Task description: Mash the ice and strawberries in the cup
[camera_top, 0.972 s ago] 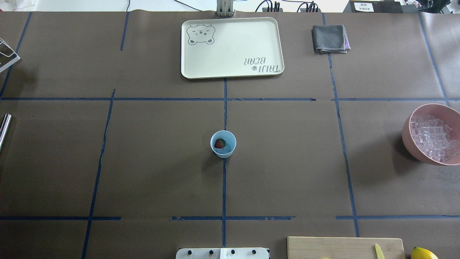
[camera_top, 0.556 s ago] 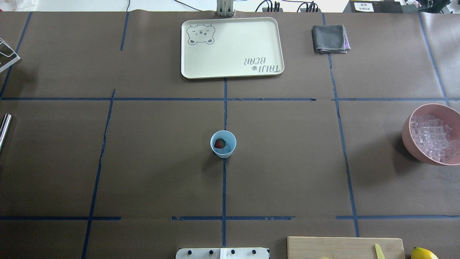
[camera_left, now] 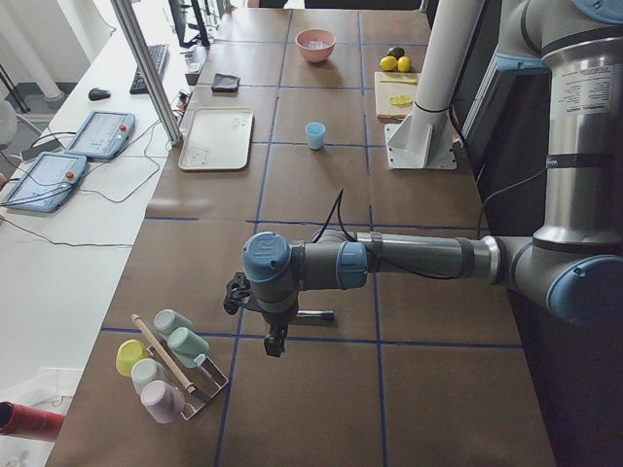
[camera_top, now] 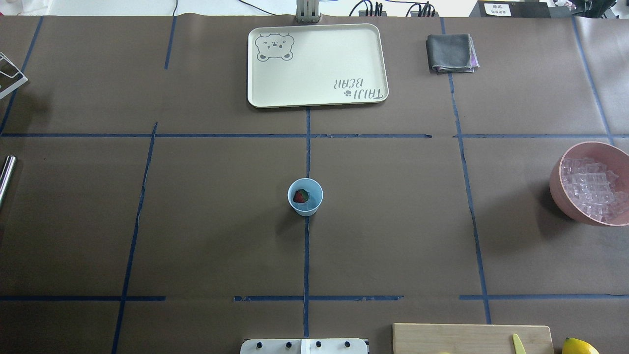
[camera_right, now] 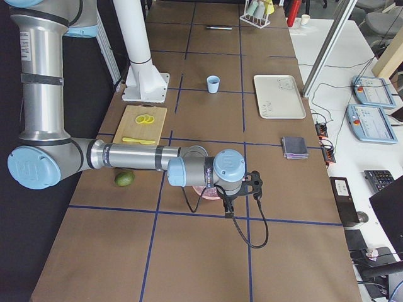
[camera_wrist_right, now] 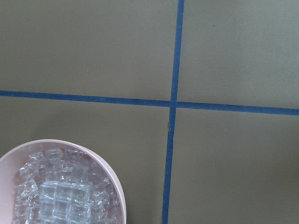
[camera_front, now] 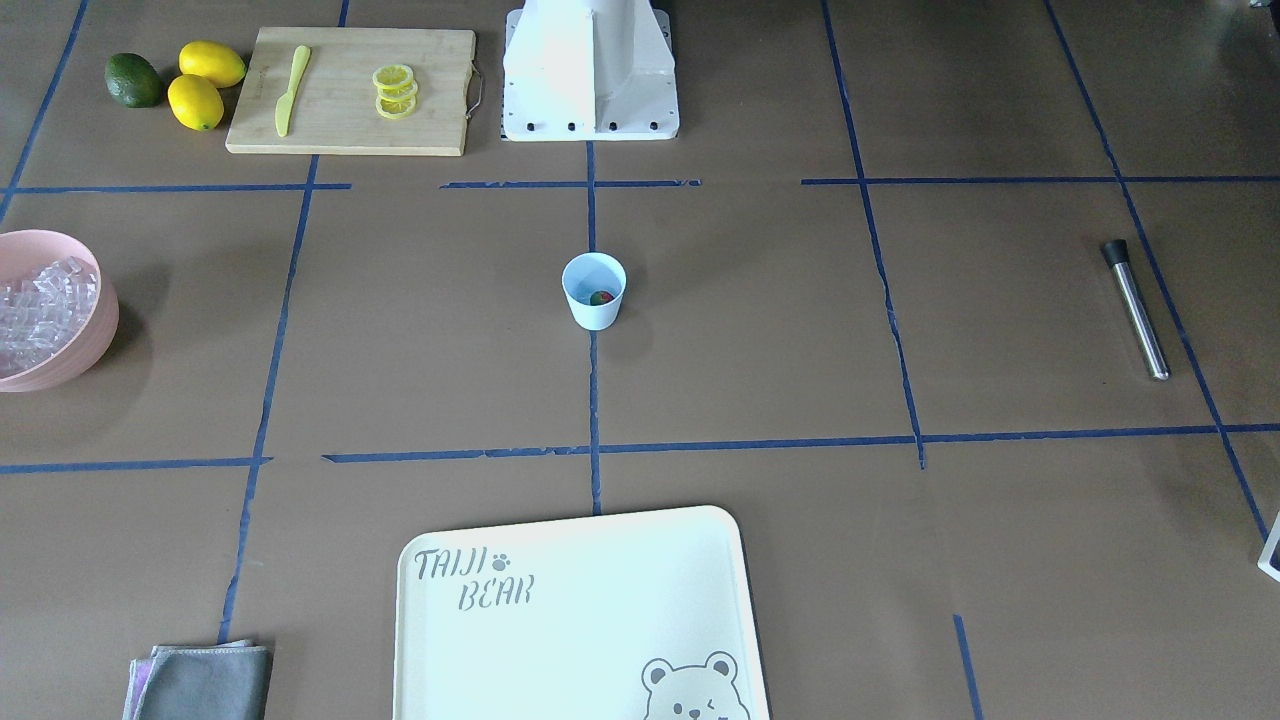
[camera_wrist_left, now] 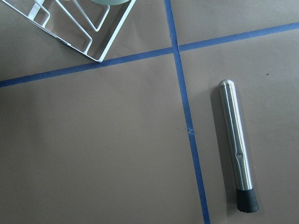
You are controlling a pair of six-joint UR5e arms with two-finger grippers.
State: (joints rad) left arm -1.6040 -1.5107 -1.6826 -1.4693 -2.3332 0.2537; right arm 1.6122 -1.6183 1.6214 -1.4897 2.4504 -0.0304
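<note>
The light blue cup (camera_top: 305, 196) stands upright at the table's centre, also in the front-facing view as the cup (camera_front: 594, 290). One red strawberry (camera_top: 300, 196) with a green cap lies inside it. The ice (camera_top: 592, 189) fills a pink bowl (camera_top: 557, 169) at the right edge; the ice (camera_wrist_right: 60, 198) also shows low left in the right wrist view. My left gripper (camera_left: 275, 342) hangs far from the cup, over a steel muddler (camera_wrist_left: 237, 151). My right gripper (camera_right: 228, 211) hovers by the pink bowl. Open or shut, I cannot tell for either.
A cream bear tray (camera_top: 317, 65) and a folded grey cloth (camera_top: 451, 53) lie at the far side. A cutting board (camera_front: 350, 90) with lemon slices and a yellow knife, two lemons (camera_front: 205, 85) and an avocado sit by the robot base. A wire rack (camera_left: 180, 365) of cups stands at the left end.
The ice pile in the pink bowl looks unchanged. The cup, the strawberry and everything else on the table stay where they were.
</note>
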